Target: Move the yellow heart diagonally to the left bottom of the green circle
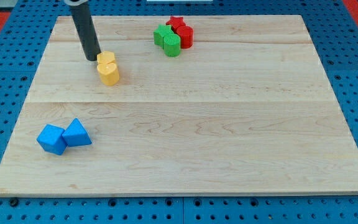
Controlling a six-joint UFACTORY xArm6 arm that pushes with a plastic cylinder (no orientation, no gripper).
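blue blocks [64, 137] sit nearest us; our tip [92, 59], no fingers, touches the yellow hexagon's [108, 68] left, far left of the green circle [171, 45]. off-centre push may spin it.

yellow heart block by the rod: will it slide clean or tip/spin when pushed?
The yellow heart looks squat and flat-bottomed, so it probably slides rather than tips. My tip sits at the yellow hexagon's left edge, off-centre, so it may rotate. The other yellow block touches the heart from just behind, so the two will likely move together or jam.
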